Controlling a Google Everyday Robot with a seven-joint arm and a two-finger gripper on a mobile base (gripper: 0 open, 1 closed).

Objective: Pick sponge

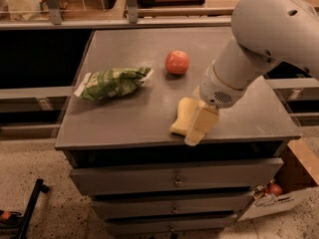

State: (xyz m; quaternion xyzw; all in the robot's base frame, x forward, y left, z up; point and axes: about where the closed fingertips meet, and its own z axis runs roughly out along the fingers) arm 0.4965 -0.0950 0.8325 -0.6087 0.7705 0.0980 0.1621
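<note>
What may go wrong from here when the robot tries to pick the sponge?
1. The sponge lies by the table's front edge; a push from the gripper might slide it off.
2. The gripper is over the sponge's right side only, so an off-centre grasp might let it slip out.

sponge (182,118) 1 | fruit (177,62) 1 | bag (113,82) 1 | drawers (174,180) 3, perhaps | pincer (198,129) 1 at sponge
</note>
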